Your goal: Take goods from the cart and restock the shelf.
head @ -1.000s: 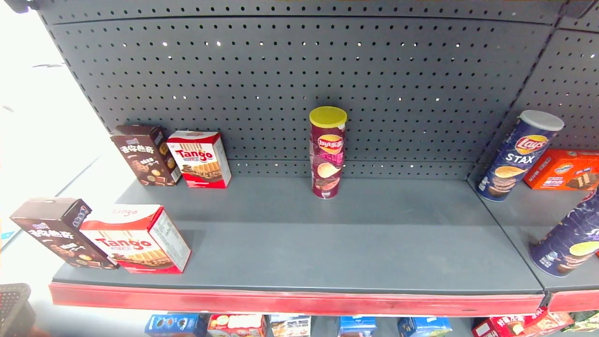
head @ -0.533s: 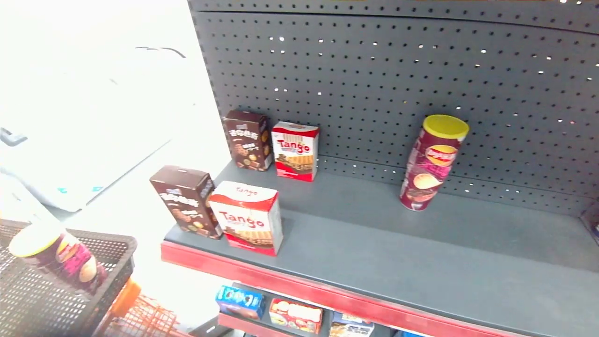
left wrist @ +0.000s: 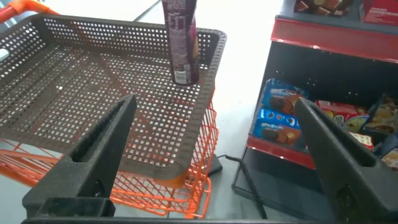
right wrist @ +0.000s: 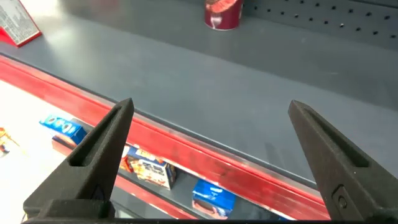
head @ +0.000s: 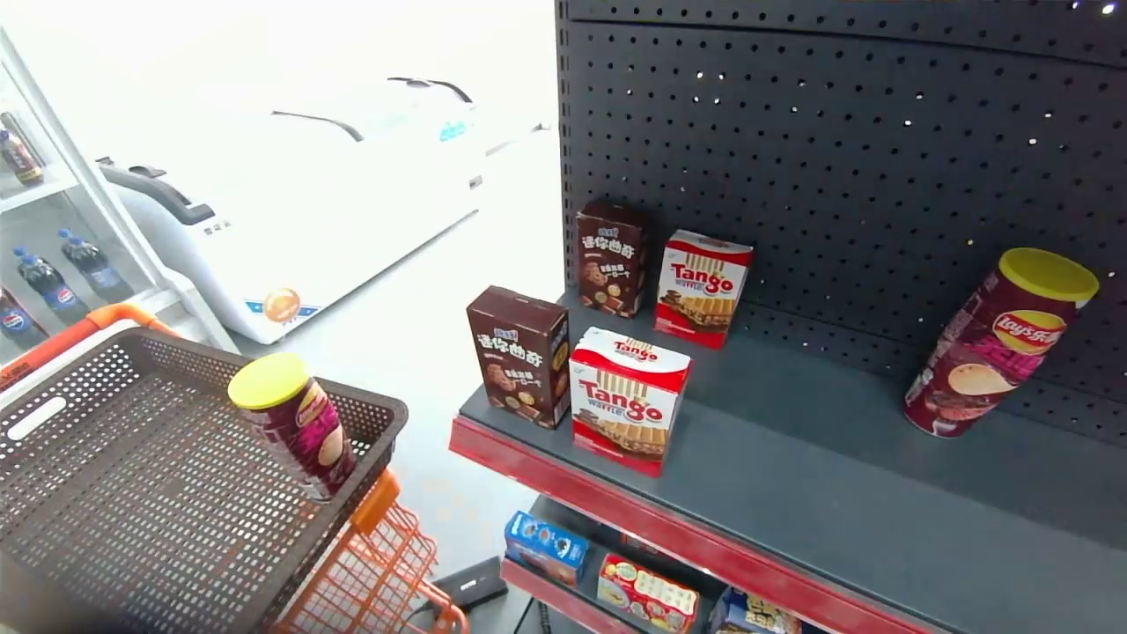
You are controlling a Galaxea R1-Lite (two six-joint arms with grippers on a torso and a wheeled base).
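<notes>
I see a white chest freezer (head: pixel 290 220) on the store floor (head: pixel 423 308) — dark drink bottles (head: pixel 86 261) stand in the cooler (head: pixel 40 180) beside it.

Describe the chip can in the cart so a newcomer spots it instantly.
Left of the shelf, an orange cart carries a dark mesh basket. In the basket's corner nearest the shelf stands a maroon can with a yellow lid. Its twin sits on the shelf, not in the basket.
</notes>
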